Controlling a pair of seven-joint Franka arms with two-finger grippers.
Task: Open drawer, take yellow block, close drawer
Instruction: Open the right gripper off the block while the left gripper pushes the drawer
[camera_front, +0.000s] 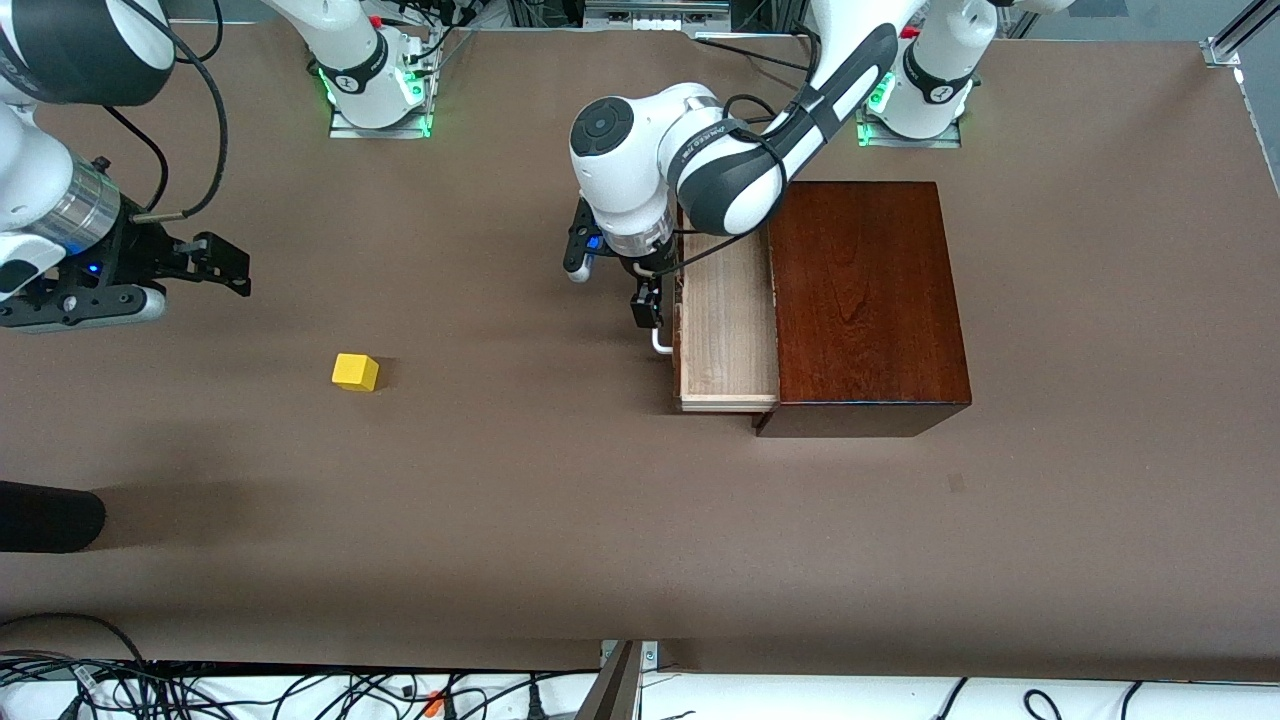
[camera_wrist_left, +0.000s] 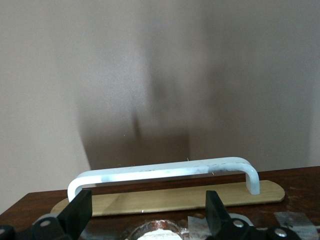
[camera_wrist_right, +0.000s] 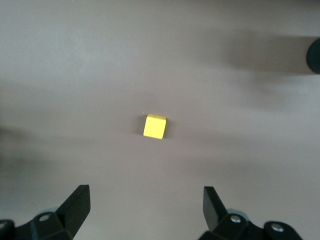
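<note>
The dark reddish-brown wooden box (camera_front: 865, 300) stands toward the left arm's end of the table. Its drawer (camera_front: 728, 330) is slid partway out and its pale inside looks empty. The white handle (camera_front: 661, 343) is on the drawer's front. My left gripper (camera_front: 612, 278) is open in front of the drawer. In the left wrist view the handle (camera_wrist_left: 165, 171) lies at my left gripper (camera_wrist_left: 148, 212), whose fingers reach in behind its bar. The yellow block (camera_front: 355, 371) sits on the table toward the right arm's end. My right gripper (camera_front: 225, 265) hovers open and empty above the table near the block (camera_wrist_right: 154, 126), which shows ahead of the gripper (camera_wrist_right: 146, 207).
A dark rounded object (camera_front: 50, 515) lies at the table's edge at the right arm's end, nearer to the front camera than the block; it also shows in the right wrist view (camera_wrist_right: 314, 56). Cables (camera_front: 300, 690) run along the near edge.
</note>
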